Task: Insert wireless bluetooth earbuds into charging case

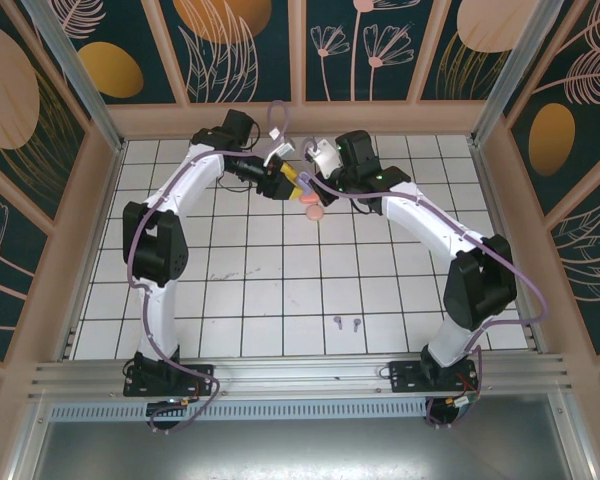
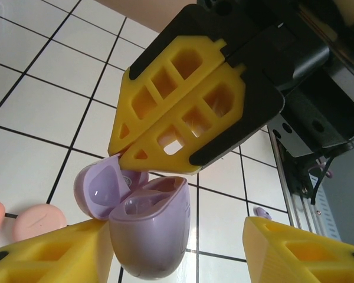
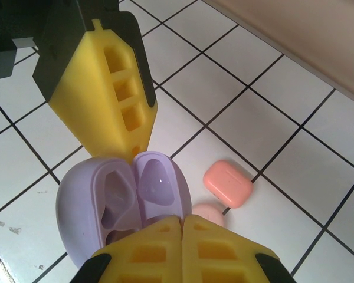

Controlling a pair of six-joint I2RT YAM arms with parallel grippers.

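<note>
My left arm (image 1: pixel 152 255) and right arm (image 1: pixel 470 275) both reach far forward and bend inward, so that the wrists nearly meet head-on. My left pincer (image 2: pixel 174 233) stands spread, its two yellow fingers (image 2: pixel 47 256) well apart. My right pincer (image 3: pixel 182 223) is closed, fingers pressed flat together, with the tips just beside my left pincer's tips.

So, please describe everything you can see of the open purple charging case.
The glossy purple plastic charging case is egg-shaped and open, its rounded lid tilted back. Both earbud wells look empty. It sits between the fingers of the open left gripper, touching one of them, while the tips of the shut right gripper meet its lid.
</note>
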